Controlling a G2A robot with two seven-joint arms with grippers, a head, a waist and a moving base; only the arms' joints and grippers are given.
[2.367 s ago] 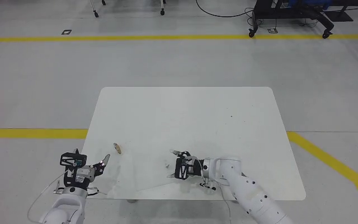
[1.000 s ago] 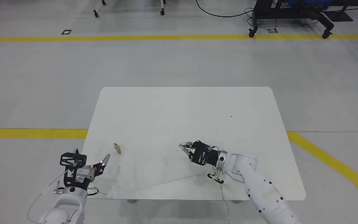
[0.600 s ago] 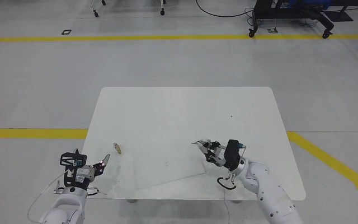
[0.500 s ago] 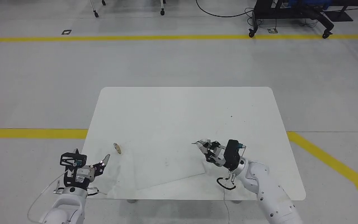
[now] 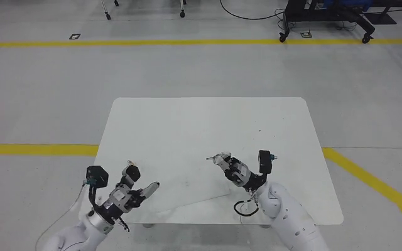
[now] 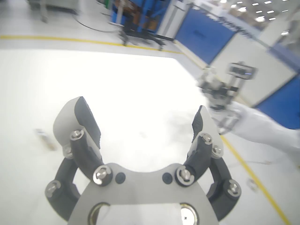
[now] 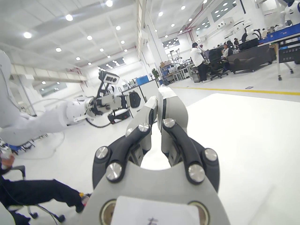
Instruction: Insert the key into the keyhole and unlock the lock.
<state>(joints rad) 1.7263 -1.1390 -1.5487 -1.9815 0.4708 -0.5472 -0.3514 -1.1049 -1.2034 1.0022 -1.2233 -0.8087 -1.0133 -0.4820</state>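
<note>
Honestly, the thin metal key (image 5: pixel 210 157) looks pinched in the closed fingers of your right gripper (image 7: pixel 159 94), well apart from the lock (image 6: pixel 44 139). That small, dull-looking lock lies just beside your left gripper (image 6: pixel 140 105), fingers wide open and empty, on the smooth white bench (image 5: pixel 201 125). Clamp its body first, then align slowly.

My table (image 5: pixel 188 119) looks smooth, matt white; left gripper (image 6: pixel 140 104) has ribbed black rubbery pads (image 6: pixel 90 118), satin grey shells, shiny steel screws; right gripper (image 7: pixel 157 99), same grey shells, semi-gloss black links; key (image 5: pixel 210 157) too small for me to judge
</note>
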